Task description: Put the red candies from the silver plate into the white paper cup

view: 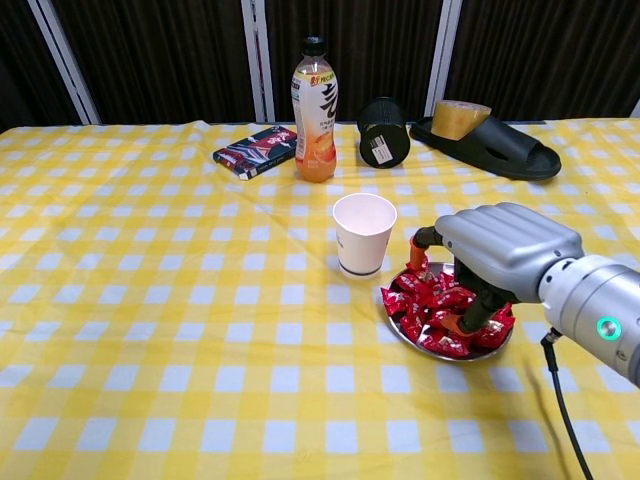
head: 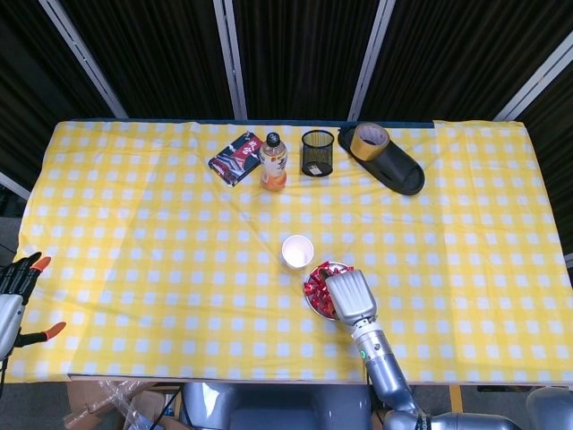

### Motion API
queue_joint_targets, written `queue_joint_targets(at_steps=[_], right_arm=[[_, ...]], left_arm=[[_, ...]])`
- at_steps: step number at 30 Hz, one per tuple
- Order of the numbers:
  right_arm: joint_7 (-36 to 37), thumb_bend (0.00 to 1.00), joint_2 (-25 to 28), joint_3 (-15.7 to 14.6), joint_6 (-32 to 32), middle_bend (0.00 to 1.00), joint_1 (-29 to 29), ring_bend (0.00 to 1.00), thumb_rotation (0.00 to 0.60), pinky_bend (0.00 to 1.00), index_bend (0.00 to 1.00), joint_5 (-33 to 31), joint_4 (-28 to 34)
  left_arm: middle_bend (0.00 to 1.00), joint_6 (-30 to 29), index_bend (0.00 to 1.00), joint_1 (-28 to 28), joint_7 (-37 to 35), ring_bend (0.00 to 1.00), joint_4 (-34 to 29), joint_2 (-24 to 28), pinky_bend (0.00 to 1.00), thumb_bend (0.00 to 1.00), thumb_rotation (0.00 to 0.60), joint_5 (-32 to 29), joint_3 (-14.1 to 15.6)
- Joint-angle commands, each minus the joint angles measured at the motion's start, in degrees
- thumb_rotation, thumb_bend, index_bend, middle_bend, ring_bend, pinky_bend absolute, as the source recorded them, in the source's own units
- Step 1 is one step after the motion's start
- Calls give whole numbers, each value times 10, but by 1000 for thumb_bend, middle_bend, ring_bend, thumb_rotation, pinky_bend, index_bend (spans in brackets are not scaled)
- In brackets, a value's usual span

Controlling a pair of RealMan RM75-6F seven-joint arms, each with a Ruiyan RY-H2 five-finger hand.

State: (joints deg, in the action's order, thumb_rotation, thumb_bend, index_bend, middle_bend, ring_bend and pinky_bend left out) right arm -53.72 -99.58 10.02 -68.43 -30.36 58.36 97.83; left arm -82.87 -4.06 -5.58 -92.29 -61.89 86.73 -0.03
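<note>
The silver plate point(view: 398, 333) heaped with red candies point(view: 421, 299) lies at the table's front centre, just right of the white paper cup point(view: 363, 233), which stands upright. My right hand point(view: 498, 249) hovers low over the plate, palm down, its fingers spread and dipping among the candies; I see nothing pinched between them. From the head view the right hand point(head: 348, 295) covers most of the plate point(head: 311, 304), leaving the candies point(head: 316, 285) showing on its left, with the cup point(head: 296, 251) just beyond. My left hand point(head: 12, 296) hangs off the table's left edge, fingers apart and empty.
At the back stand an orange drink bottle point(head: 274, 163), a black mesh pen holder point(head: 316, 153), a dark snack packet point(head: 235, 158) and a black slipper point(head: 393, 165) with a tape roll point(head: 368, 138) on it. Yellow checked cloth covers the table point(head: 134, 233).
</note>
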Motion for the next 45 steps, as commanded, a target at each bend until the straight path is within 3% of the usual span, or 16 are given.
queue_joint_targets(at_steps=[1, 17, 31, 45], right_arm=[[-5, 310, -3, 4, 4, 971, -8, 1000, 600, 954, 357, -15, -8], [-3, 336, -3, 6, 3, 971, -32, 1000, 600, 953, 404, -67, -31], [2, 602, -5, -5, 1, 972, -44, 1000, 600, 953, 481, -104, -45], [22, 611, 6, -15, -11, 972, -50, 1000, 600, 953, 497, -91, -22]], left_arm=[[0, 3, 0, -1, -2, 0, -1, 1, 0, 16, 600, -2, 0], [0, 11, 0, -4, -7, 0, -7, 5, 0, 16, 600, -5, 2], [0, 14, 0, -5, -12, 0, -9, 7, 0, 16, 600, -6, 3], [0, 12, 0, -4, -12, 0, -9, 7, 0, 17, 600, -5, 3]])
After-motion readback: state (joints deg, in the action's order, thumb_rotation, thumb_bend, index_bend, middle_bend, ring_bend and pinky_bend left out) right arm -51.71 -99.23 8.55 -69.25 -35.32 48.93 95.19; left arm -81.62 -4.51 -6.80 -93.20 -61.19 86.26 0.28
